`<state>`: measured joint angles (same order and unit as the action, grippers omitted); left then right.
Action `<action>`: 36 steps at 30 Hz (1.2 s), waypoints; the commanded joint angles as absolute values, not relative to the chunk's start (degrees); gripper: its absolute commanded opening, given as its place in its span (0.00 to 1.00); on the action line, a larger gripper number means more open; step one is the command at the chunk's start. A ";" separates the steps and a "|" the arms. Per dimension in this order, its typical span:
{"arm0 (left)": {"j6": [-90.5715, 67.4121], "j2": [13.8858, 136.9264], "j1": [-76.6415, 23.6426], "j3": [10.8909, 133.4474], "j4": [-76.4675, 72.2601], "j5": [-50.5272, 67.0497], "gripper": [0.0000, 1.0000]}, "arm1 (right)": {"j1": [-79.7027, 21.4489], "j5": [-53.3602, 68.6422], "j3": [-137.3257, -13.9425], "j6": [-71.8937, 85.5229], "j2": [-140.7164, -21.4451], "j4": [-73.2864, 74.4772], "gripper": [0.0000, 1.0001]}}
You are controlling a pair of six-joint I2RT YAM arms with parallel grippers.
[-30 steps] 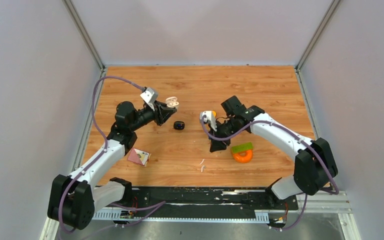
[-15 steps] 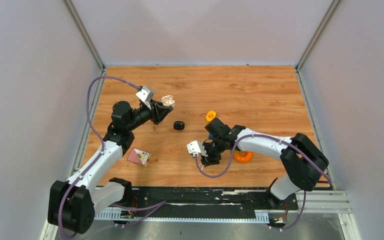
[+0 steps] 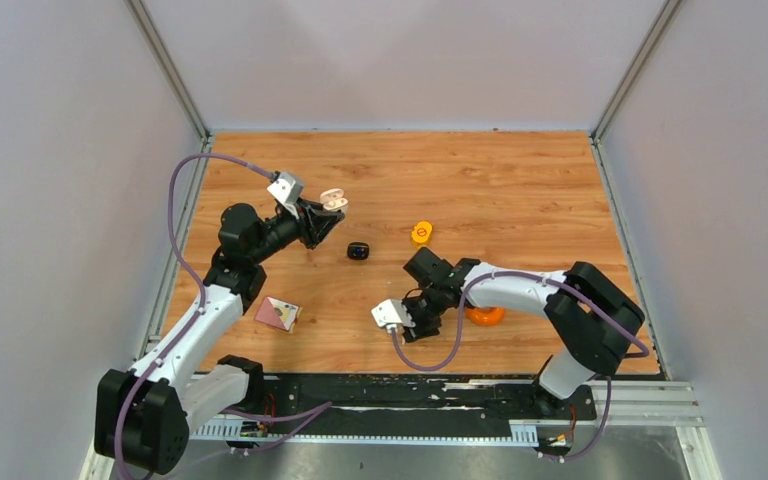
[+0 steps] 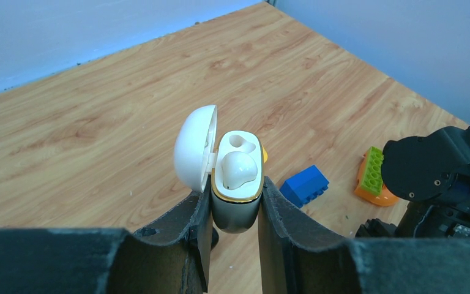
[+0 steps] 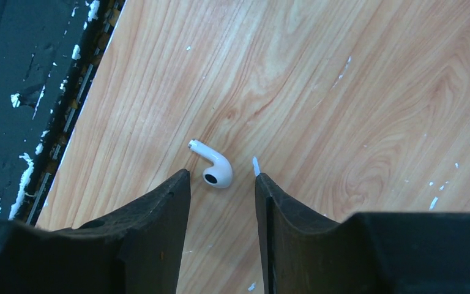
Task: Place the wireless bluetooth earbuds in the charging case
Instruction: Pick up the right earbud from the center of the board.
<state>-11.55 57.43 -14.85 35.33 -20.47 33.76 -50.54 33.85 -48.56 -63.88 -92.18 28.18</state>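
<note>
Gaping right fingers straddle an earbud; left fingers clamp the case.

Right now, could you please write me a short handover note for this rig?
Left pincer shut on the open white pebble-shaped charging case, held off the wooden table.
One white earbud sits in it; the other slot is empty.
Right pincer open, over the loose white stemmed earbud on the table, not gripping.
Left: grasp it, seat it in the empty slot.
</note>
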 commanded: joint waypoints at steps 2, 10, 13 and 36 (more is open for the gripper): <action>-12.55 56.23 -14.41 37.25 -22.04 33.32 0.01 | -52.24 33.45 -47.92 -65.10 -92.99 26.21 0.40; -12.48 56.02 -14.33 36.42 -22.72 33.40 0.01 | -53.92 30.19 -46.93 -64.54 -93.25 24.82 0.33; -12.48 55.81 -14.33 36.15 -22.85 33.49 0.01 | -53.96 28.61 -47.15 -64.58 -93.00 25.34 0.37; -12.72 55.02 -14.15 35.13 -23.81 32.87 0.01 | -53.31 23.47 -52.89 -66.65 -96.83 39.90 0.36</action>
<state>-11.73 56.58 -14.57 35.29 -20.64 33.28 -53.98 28.47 -52.82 -64.64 -94.54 32.99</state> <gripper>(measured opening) 0.355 0.343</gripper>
